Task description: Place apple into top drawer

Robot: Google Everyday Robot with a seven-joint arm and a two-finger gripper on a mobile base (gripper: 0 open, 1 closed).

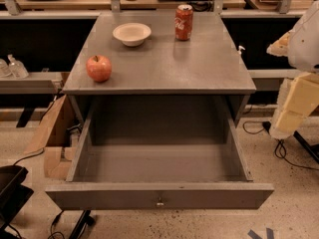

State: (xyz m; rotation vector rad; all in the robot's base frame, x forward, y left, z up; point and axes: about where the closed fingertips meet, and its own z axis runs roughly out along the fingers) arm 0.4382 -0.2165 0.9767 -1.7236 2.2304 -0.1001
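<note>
The red apple (98, 67) with yellowish patches sits upright on the left front part of the grey cabinet top (169, 63). The top drawer (159, 195) is pulled fully out below the top, its grey inside bare and its flat front panel carrying a small central knob. My gripper (294, 106) hangs at the far right edge of the view, beside the cabinet's right side and well away from the apple. It holds nothing that I can see.
A white bowl (131, 33) and a red soda can (183, 22) stand at the back of the cabinet top. A cardboard box (50, 133) lies left of the drawer. Cables (284, 153) run over the floor at right. A black object (12, 188) sits at bottom left.
</note>
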